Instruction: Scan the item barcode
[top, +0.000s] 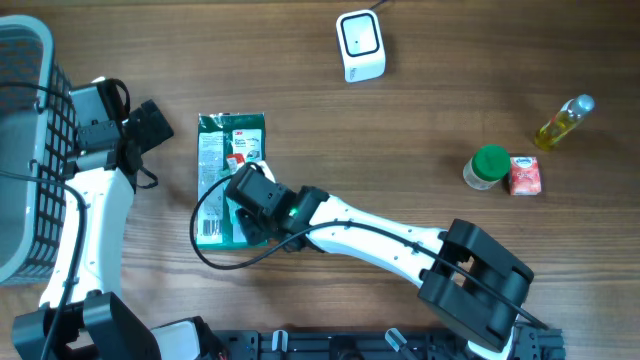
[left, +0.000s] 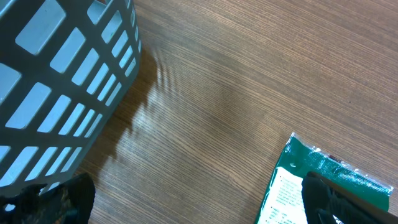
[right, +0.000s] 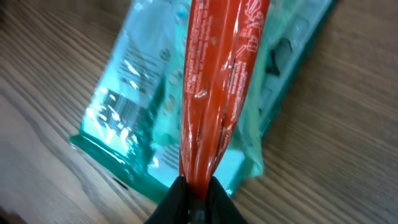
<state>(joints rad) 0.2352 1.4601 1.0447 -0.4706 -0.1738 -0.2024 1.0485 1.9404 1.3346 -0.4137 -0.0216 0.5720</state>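
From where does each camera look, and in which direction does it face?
Overhead: above the wooden table, looking straight down; left arm and right arm show.
Left wrist: low, facing the grey lattice basket and the flat green plastic packet; its fingers at the bottom corners.
Right wrist: close over the packet; right tool pinches a separate red wrapper.
All three share the packet.

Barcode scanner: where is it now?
Overhead view, top centre: the white scanner stands alone on the table, beyond and right of the green packet.
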